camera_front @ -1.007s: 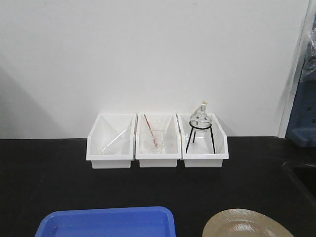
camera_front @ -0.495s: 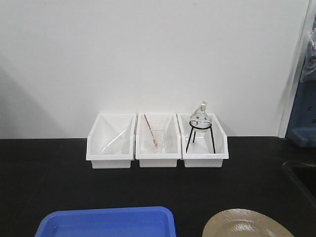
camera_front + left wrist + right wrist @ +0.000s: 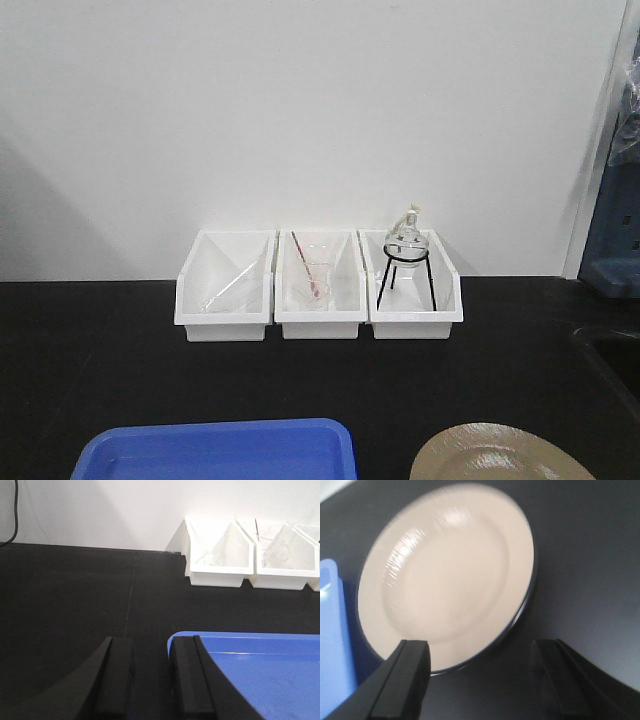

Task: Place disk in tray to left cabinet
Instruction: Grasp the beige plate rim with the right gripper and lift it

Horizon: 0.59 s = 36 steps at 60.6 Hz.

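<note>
The right end effector [image 3: 480,680] hovers with its fingers spread wide and nothing between them. The disk [image 3: 450,575] lies flat on the black counter [image 3: 100,350] directly ahead of it. The disk's near rim reaches just in front of the left finger and partway across the gap. Further left of this end effector, a strip of the blue tray [image 3: 260,665] shows just beside the disk.

The left end effector [image 3: 150,680] is raised over the counter, its fingers parted by a narrow gap with only bare counter in it. The tray's far left corner sits just ahead of its right finger; whether they touch cannot be told.

Well ahead of both end effectors, three white bins [image 3: 318,295] stand in a row against the wall. The rightmost bin holds a round flask [image 3: 407,238] on a black stand.
</note>
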Available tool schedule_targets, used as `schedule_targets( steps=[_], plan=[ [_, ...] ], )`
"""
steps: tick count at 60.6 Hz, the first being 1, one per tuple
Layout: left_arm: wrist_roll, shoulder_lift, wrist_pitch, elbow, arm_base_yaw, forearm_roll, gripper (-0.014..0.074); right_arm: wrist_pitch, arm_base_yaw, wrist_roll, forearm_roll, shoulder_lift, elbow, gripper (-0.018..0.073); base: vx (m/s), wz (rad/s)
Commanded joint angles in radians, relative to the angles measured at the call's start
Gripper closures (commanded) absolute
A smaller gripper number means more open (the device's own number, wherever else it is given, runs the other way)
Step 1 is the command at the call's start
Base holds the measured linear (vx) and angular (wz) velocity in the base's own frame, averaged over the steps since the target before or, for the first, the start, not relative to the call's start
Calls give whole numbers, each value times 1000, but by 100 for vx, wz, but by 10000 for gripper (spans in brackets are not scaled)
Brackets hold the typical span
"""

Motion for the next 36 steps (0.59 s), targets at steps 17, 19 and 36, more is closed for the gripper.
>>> schedule_targets(
  steps=[17,19,36],
  plan=[
    [0,10,-76,-35,-5,-7,262,-247,-4,213,134,265,-33,71,0,0],
    [0,10,-76,-35,-5,-7,262,-248,-4,213,148,285,-33,71,0,0],
    [0,10,-76,-35,-5,-7,262,-346,-4,211,196,414,-33,71,0,0]
  ],
)
